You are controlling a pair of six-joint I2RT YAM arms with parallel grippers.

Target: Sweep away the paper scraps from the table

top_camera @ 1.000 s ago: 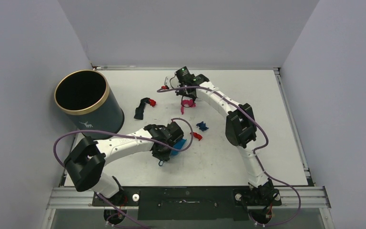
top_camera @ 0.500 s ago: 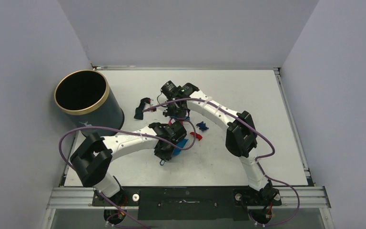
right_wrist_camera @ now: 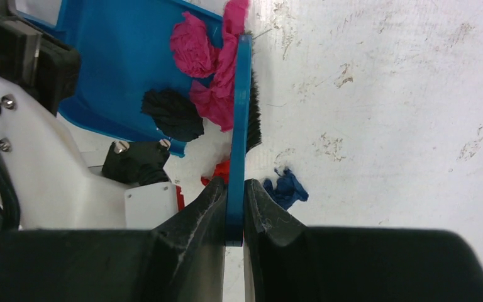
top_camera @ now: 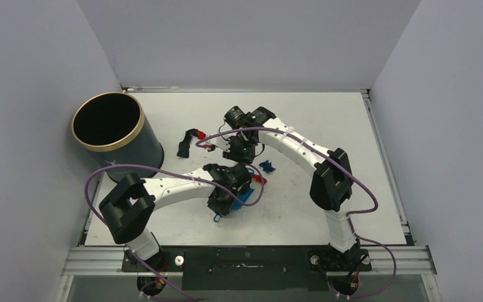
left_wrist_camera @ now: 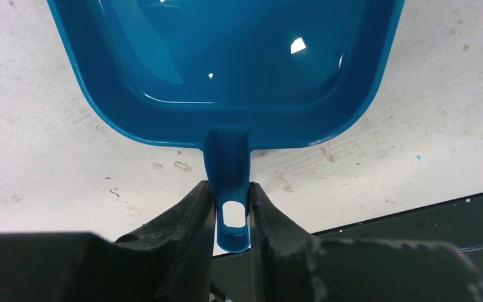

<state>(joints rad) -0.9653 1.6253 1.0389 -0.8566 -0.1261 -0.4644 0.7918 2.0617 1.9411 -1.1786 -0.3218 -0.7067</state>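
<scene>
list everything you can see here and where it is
table: one, white and scuffed, between the walls
walls: pale grey, on three sides of the table
bin: one, dark with a gold rim, upright at the table's far left
dustpan: one, blue, flat on the table near the middle
brush: one, blue with black bristles, at the dustpan's open edge
paper scraps: several; magenta and black at the dustpan's mouth against the brush, red and dark blue just beside it, a black strip with a red bit nearer the bin
left arm: white and black, purple cable
right arm: white and black, purple cable
left tool: shut on the dustpan's handle
right tool: shut on the brush's handle
</scene>
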